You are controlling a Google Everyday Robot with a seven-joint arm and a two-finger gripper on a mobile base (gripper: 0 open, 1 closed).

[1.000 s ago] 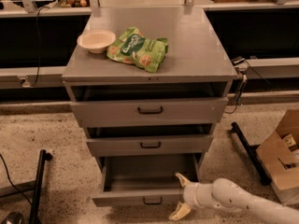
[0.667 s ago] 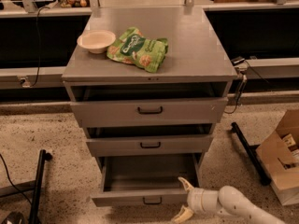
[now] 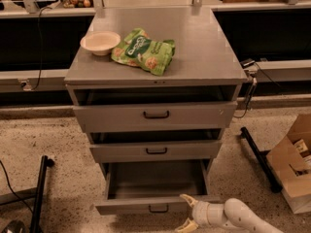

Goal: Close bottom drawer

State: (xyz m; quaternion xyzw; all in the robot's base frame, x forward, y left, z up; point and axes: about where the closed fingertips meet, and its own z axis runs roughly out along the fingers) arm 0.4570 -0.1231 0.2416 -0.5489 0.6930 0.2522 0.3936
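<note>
The grey metal cabinet has three drawers. The bottom drawer is pulled far out; its low front panel carries a small black handle, and its inside looks empty. My gripper is at the bottom of the view, right at the right end of that front panel. Its pale fingers are spread, one above and one below. The white arm runs off to the lower right. The two upper drawers stand slightly out.
A cream bowl and a green snack bag lie on the cabinet top. A cardboard box stands at the right, with a black bar on the floor beside it. A black stand leg is at the lower left.
My gripper and arm have moved a little lower and to the left along the bottom drawer's front. The drawer stays open about as far as before.
</note>
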